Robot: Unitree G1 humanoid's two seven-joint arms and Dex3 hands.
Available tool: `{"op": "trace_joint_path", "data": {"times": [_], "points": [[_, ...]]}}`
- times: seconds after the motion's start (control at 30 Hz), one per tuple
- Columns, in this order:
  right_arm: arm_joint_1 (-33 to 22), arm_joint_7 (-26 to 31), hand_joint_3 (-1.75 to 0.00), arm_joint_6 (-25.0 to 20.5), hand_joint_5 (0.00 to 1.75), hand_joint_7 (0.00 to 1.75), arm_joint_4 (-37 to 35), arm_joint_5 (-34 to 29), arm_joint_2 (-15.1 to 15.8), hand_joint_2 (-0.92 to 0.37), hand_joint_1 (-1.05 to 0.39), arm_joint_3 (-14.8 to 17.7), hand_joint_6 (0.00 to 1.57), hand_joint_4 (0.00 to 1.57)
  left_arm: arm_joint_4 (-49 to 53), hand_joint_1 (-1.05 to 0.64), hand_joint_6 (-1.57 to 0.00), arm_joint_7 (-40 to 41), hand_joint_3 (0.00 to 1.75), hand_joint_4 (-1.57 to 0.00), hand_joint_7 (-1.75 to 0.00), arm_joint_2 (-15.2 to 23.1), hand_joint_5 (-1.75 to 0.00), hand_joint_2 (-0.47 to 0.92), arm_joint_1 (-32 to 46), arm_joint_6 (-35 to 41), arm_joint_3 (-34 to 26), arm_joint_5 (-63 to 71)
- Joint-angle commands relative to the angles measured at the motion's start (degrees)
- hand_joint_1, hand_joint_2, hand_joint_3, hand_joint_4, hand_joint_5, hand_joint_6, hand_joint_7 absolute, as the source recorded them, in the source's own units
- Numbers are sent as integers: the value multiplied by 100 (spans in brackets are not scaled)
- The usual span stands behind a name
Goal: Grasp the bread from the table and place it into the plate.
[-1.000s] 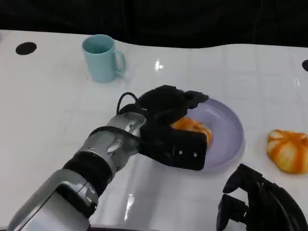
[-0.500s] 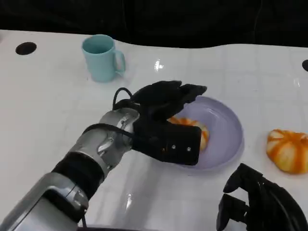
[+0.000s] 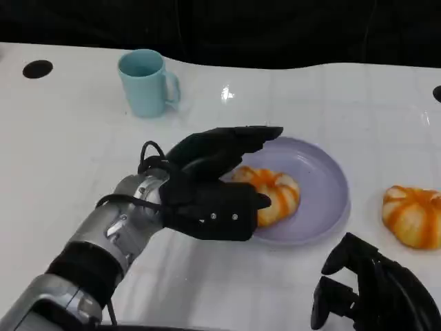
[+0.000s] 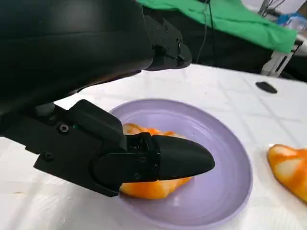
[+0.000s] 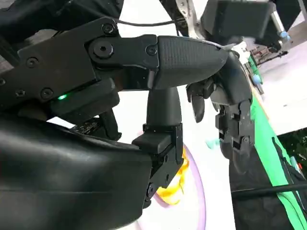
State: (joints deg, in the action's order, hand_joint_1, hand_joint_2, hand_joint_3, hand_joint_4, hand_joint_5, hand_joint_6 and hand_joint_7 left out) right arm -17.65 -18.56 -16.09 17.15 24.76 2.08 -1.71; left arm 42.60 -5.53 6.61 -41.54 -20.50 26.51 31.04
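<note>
Bread (image 3: 272, 194) lies in purple plate (image 3: 324, 186), left of centre. Left hand (image 3: 210, 189) hovers over plate's left edge, fingers spread, released, holding nothing. Right hand (image 3: 372, 289) near table's front edge, fingers curled, empty. Second bread (image 3: 412, 215) right of plate.

The surface (image 3: 76, 131) is seen as glossy white, with small bright glints of light reflected on it. The plate (image 3: 331, 186) looks smooth and lilac, with a soft sheen along its rim. The bread (image 3: 275, 193) has a glazed orange crust marked by paler stripes. The mug (image 3: 145, 83) appears matt and pale blue. The left hand (image 3: 213, 186) is cased in matt black plastic, and its forearm (image 3: 117, 234) is finished in brushed silver metal.
</note>
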Motion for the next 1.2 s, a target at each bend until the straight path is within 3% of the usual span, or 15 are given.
{"op": "trace_joint_path", "data": {"times": [0.03,0.2,0.4,0.67,0.9,1.2], "points": [[9,-57,-52,40,175,175,-2,82,39,-92,-52,78,47,77,54,-87,-23,329,47,-23,-14,51,-16,92,254,-512,-302,-321],[-20,-14,-52,39,175,175,49,53,28,-92,-52,68,48,77,-16,-81,-33,171,40,-31,-15,-61,-29,92,641,-957,-708,-1062],[-16,-3,-52,76,175,175,32,34,19,-92,-53,79,48,78,-233,-68,-50,83,25,-25,-10,-202,-77,92,1051,-1309,-1049,-1650],[-2,-61,-52,120,175,175,-14,25,55,-92,-53,91,47,78,-734,-53,-63,-171,10,-28,-13,-423,-102,92,1598,-1423,-1364,-2335],[-25,-23,-51,97,175,175,22,48,39,-92,-53,97,46,77,-1269,-45,-70,-525,5,-38,-17,-585,-107,92,2107,-1311,-1603,-2966],[-10,2,-51,33,175,175,37,75,51,-92,-53,110,46,77,-1982,-36,-75,-971,3,-48,-20,-747,-95,92,2656,-898,-1807,-3716]]}}
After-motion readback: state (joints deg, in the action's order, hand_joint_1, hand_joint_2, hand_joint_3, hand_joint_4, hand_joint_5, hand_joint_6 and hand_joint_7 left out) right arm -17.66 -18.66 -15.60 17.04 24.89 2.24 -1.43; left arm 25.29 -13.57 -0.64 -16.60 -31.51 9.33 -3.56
